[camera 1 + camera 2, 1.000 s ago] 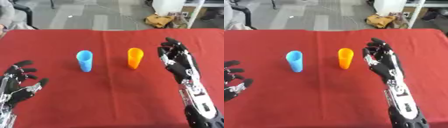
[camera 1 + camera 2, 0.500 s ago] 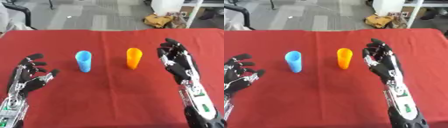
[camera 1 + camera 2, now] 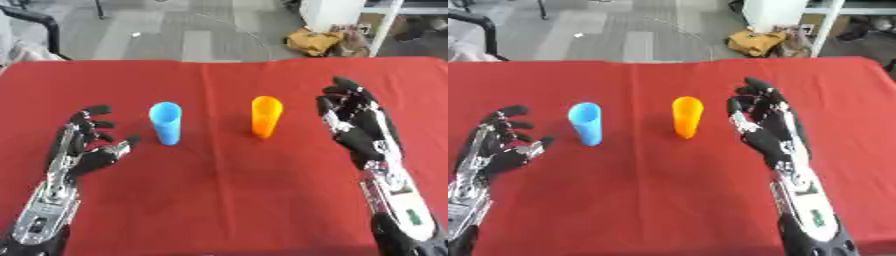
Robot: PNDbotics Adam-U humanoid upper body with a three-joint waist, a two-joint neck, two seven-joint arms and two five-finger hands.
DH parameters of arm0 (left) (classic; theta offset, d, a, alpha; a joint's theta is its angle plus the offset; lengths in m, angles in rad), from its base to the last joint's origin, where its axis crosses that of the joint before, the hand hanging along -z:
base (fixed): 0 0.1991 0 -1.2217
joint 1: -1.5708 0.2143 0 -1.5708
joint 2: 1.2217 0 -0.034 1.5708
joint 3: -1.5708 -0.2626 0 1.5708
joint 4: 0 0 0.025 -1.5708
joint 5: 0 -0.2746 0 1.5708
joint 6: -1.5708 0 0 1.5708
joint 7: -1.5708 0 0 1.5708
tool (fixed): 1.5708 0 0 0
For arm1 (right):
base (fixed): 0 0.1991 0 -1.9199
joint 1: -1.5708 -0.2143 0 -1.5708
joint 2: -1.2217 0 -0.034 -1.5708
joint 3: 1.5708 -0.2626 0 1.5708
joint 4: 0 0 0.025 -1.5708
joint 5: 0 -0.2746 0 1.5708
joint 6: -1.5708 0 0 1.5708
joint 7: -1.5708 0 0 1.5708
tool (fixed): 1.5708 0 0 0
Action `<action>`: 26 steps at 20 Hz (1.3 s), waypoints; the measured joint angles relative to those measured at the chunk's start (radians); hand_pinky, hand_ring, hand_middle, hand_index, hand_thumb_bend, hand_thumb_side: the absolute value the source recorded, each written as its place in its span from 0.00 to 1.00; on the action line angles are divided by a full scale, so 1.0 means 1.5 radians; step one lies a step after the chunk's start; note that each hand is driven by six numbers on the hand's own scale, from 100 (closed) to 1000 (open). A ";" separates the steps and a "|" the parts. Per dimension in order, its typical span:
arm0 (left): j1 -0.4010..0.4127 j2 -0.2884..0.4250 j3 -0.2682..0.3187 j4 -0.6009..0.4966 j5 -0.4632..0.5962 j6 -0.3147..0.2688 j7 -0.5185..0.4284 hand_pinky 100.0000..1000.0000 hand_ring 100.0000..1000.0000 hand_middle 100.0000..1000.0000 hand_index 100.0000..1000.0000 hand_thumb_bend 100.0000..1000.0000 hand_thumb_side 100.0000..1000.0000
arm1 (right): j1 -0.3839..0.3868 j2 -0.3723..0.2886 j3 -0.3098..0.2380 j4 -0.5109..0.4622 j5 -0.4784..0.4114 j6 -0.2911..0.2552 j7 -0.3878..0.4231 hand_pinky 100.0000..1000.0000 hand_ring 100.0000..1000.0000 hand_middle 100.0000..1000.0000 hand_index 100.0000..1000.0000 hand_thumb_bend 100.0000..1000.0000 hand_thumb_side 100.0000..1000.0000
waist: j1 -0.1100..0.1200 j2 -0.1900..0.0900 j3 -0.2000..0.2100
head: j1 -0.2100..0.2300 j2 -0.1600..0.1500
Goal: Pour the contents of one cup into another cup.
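A blue cup and an orange cup stand upright side by side on the red table. My left hand is open with spread fingers, a short way to the left of the blue cup and apart from it. To the right of the orange cup my right hand is held up open, palm turned toward the cup, with a gap between them. What the cups hold cannot be seen.
Beyond the table's far edge lies grey floor with a yellow-brown bag, a white cabinet and a dark chair frame at the far left.
My left hand has come forward from the lower left corner toward the blue cup. The right hand has stayed in place beside the orange cup.
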 measured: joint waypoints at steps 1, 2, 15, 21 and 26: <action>-0.006 -0.003 0.000 0.009 0.000 0.000 0.001 0.46 0.61 0.69 0.74 0.71 0.00 | 0.000 0.001 0.000 0.000 0.000 0.000 0.000 0.71 0.65 0.61 0.78 0.20 0.00 | 0.000 0.000 -0.002 | 0.001 0.000; -0.010 -0.003 0.000 0.018 0.000 0.001 0.002 0.46 0.61 0.69 0.74 0.71 0.00 | 0.000 0.003 0.000 0.000 0.000 0.001 0.001 0.71 0.65 0.61 0.78 0.20 0.00 | 0.000 0.000 -0.004 | 0.001 0.000; -0.066 -0.003 0.000 0.096 -0.006 -0.009 -0.001 0.46 0.61 0.69 0.74 0.75 0.00 | -0.007 0.004 0.007 0.000 0.000 -0.001 0.009 0.71 0.65 0.61 0.78 0.19 0.00 | -0.007 0.011 -0.034 | 0.012 0.000; -0.088 -0.001 0.000 0.115 -0.003 -0.014 -0.007 0.46 0.61 0.68 0.74 0.78 0.00 | -0.013 0.004 0.012 0.000 -0.001 0.000 0.012 0.71 0.65 0.61 0.78 0.19 0.00 | -0.005 0.018 -0.046 | 0.013 -0.004; -0.104 0.004 0.000 0.125 -0.003 -0.017 -0.011 0.46 0.60 0.68 0.74 0.77 0.00 | -0.016 0.006 0.013 0.000 -0.002 -0.001 0.015 0.71 0.65 0.61 0.78 0.19 0.00 | -0.006 0.027 -0.057 | 0.014 -0.007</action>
